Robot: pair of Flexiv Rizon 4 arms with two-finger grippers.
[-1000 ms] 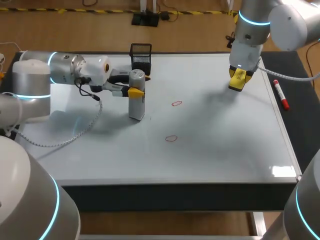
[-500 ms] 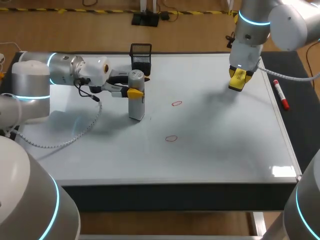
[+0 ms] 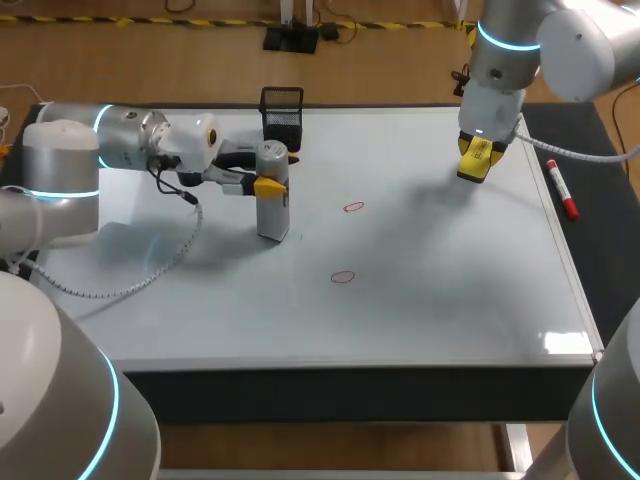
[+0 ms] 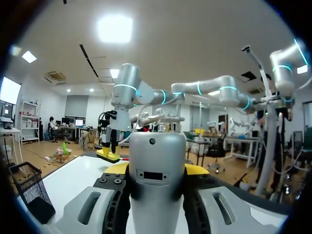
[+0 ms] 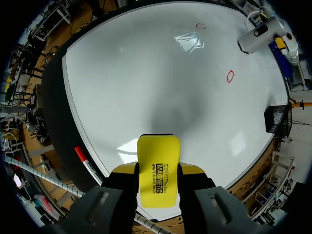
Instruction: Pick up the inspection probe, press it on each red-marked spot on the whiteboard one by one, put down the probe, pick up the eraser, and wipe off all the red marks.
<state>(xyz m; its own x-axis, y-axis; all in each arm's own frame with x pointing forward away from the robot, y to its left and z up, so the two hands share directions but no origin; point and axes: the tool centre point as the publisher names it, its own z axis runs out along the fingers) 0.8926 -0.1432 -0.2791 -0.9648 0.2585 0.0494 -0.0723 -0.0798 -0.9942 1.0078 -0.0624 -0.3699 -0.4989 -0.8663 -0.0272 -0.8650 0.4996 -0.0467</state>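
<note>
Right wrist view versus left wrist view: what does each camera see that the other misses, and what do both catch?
Only the right wrist view shows the two red marks and the red marker lying beside the whiteboard. Only the left wrist view shows the right arm from outside, above the board. Both show the grey probe between the left gripper's fingers, the yellow eraser held in the right gripper, and the black mesh basket.

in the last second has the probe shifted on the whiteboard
No. The inspection probe keeps the same gap to the upper red mark and the black mesh basket.
</note>
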